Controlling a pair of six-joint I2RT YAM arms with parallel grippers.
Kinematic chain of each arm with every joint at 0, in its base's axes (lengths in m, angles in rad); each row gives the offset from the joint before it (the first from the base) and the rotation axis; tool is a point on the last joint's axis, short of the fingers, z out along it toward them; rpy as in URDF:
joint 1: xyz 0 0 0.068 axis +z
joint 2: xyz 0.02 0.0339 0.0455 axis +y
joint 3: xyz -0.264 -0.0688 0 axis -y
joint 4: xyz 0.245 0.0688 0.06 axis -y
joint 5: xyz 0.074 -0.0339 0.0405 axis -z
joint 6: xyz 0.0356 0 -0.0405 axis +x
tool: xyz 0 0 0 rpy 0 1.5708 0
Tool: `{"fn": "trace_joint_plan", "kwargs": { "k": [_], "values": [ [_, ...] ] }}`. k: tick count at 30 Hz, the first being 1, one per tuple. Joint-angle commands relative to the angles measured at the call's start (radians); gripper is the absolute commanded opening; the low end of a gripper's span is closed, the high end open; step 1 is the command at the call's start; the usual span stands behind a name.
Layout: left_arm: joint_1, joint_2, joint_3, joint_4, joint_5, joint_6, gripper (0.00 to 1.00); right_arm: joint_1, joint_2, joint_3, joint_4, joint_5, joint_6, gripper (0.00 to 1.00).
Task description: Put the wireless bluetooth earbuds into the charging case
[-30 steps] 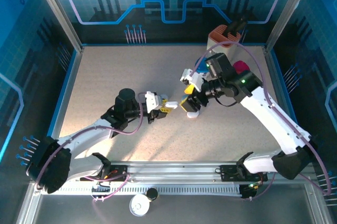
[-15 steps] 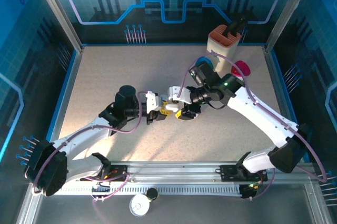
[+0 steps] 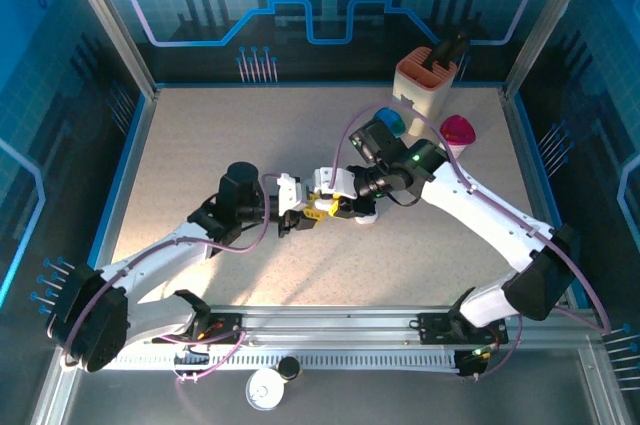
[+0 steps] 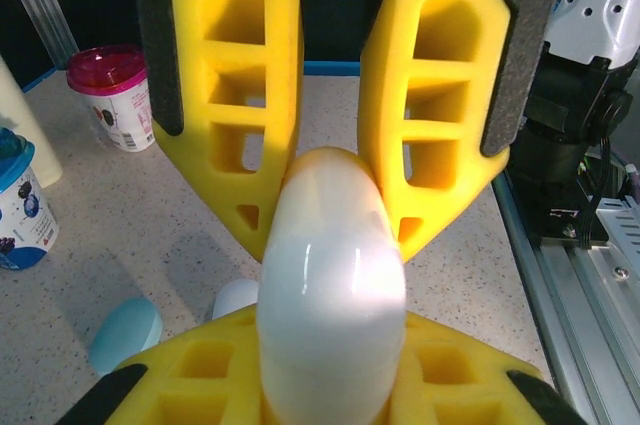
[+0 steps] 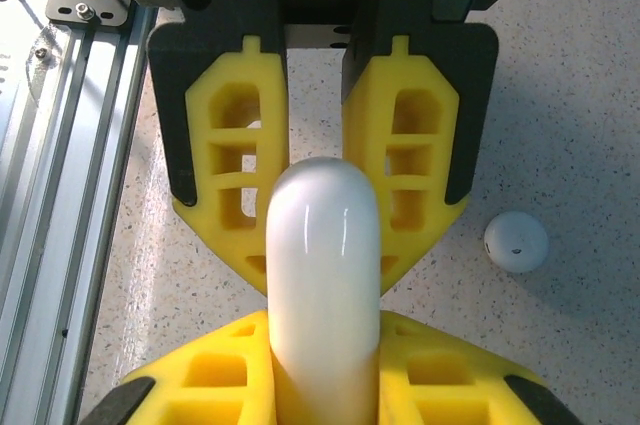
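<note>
The left fingers (image 5: pixel 272 135) and the right fingers (image 4: pixel 283 45) both pinch the white case (image 4: pixel 330 295) tight, so next they likely let go on the left so the right gripper can take it away.

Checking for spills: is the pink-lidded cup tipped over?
No, the pink-lidded cup stands upright with its lid on top.
</note>
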Motion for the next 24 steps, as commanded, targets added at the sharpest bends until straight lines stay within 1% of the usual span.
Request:
{"fn": "trace_joint_plan", "kwargs": {
  "k": [1,2,4,5,6,7,8,9,11,12,13,18,20,21,24],
  "values": [
    [-0.001,0.01,0.026,0.023,0.024,0.013,0.24,0.007,-0.02,-0.028,0.006,0.025,0.024,0.17],
    [-0.001,0.013,0.026,0.026,0.023,0.012,0.28,0.008,-0.025,-0.038,0.02,0.033,0.038,0.17],
    [0.0,0.014,0.027,0.029,0.02,0.013,0.46,0.006,-0.035,-0.058,0.06,0.072,0.088,0.1],
    [-0.001,0.015,0.026,0.029,0.017,0.01,0.54,0.002,-0.042,-0.069,0.079,0.092,0.117,0.08],
    [-0.001,0.014,0.023,0.031,0.014,0.009,0.62,0.0,-0.051,-0.085,0.095,0.099,0.138,0.08],
    [-0.001,0.012,0.019,0.037,0.007,0.007,0.71,-0.002,-0.068,-0.109,0.121,0.114,0.166,0.08],
    [-0.001,0.007,0.01,0.047,0.001,0.004,0.78,-0.004,-0.089,-0.137,0.154,0.136,0.199,0.07],
    [0.0,0.004,0.002,0.058,-0.006,0.0,0.82,-0.008,-0.107,-0.161,0.181,0.147,0.233,0.07],
    [0.002,-0.006,-0.023,0.093,-0.03,-0.016,0.93,-0.021,-0.149,-0.218,0.251,0.18,0.328,0.0],
    [0.001,-0.011,-0.035,0.115,-0.044,-0.024,0.97,-0.026,-0.163,-0.242,0.288,0.196,0.381,0.0],
    [0.004,-0.015,-0.054,0.147,-0.068,-0.037,0.99,-0.031,-0.183,-0.274,0.33,0.216,0.442,0.0],
    [0.034,-0.021,-0.13,0.291,-0.172,-0.1,0.99,-0.058,-0.254,-0.409,0.501,0.311,0.729,0.0],
    [0.04,-0.015,-0.149,0.33,-0.188,-0.117,0.99,-0.078,-0.277,-0.455,0.542,0.367,0.899,0.0],
    [0.042,-0.011,-0.151,0.33,-0.188,-0.116,0.99,-0.092,-0.284,-0.471,0.55,0.364,0.974,0.0],
    [0.043,0.001,-0.154,0.309,-0.184,-0.106,0.99,-0.145,-0.292,-0.531,0.574,0.277,1.168,0.0]
  ]
}}
